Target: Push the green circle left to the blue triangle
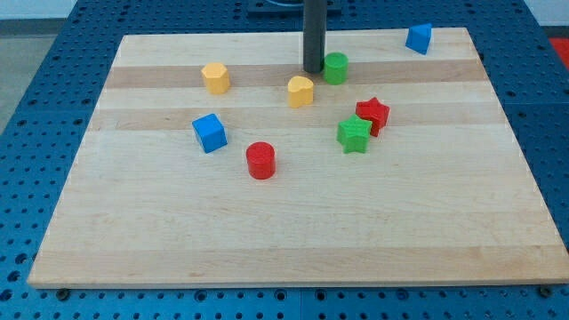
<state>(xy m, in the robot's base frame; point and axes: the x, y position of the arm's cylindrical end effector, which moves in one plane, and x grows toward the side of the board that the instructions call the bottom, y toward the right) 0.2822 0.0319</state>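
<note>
My tip (313, 70), a bare rod with no claw to spread, touched the smooth green circle (335, 68) on its left; the blue triangle (419, 38) sat upper right, and a yellow rounded block (300, 91) lay just below on the wooden board (293, 231).

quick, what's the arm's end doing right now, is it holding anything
My tip: a bare rod, no gripper, holding nothing; it sits right against the green circle, on the circle's side toward the view's left.
</note>
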